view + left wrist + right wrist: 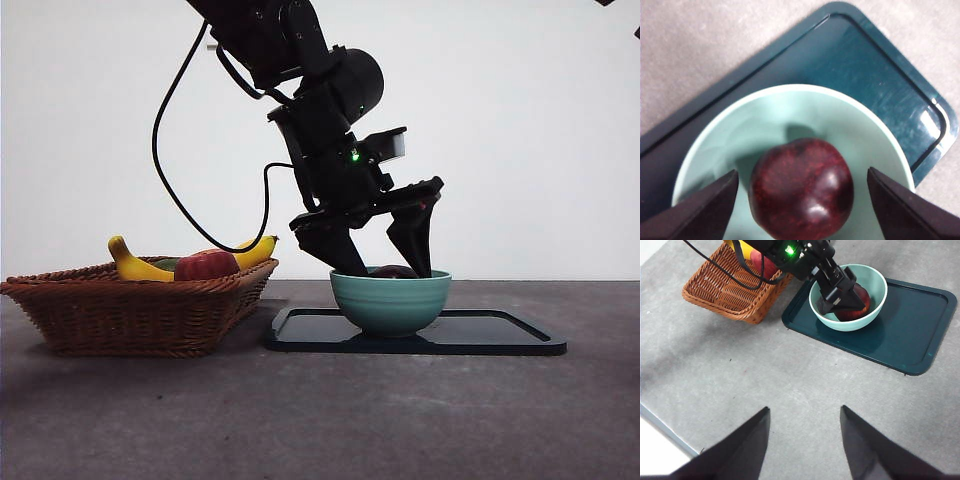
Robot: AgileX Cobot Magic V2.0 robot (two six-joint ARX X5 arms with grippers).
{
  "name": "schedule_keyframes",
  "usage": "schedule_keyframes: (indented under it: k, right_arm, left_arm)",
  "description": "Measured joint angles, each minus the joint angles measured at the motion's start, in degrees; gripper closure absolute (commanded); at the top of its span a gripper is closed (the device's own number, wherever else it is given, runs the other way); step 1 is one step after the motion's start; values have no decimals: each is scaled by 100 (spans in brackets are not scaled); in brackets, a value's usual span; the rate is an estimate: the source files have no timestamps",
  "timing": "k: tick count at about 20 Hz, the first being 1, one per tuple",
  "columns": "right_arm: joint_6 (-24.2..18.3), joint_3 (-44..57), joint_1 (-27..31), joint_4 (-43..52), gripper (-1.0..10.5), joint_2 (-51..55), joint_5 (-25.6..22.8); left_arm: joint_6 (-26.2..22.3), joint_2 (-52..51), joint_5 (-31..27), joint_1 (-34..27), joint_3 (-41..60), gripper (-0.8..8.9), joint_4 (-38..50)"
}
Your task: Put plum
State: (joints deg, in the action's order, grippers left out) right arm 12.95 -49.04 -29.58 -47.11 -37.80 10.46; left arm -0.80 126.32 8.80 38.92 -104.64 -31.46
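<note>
Plum (801,190) in bowl (860,120) — left hand (800,200) open | basket (140,305) beside tray (500,335)

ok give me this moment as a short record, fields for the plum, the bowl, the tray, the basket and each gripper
plum: lying inside the bowl, between the left gripper's jaws, gaps visible on both sides
bowl: light green, standing on the tray
tray: dark teal, flat on the table beside the basket
basket: wicker, holds a banana and a red apple
left gripper: open, lowered into the bowl around the plum
right gripper: open, holding nothing, above bare table away from the tray
</note>
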Motion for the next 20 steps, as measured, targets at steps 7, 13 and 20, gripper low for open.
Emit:
schedule_keyframes:
  k: [7,13,20]
  right_arm:
    - [0,0,0,0,723,0,2]
    - [0,0,0,-2,723,0,2]
    - [0,0,0,0,723,0,0]
  left_arm:
    - [-111,28,-280,90,0,425,-52]
    - [-170,28,-435,155,0,529,-92]
    - [-192,28,-570,197,-11,549,-85]
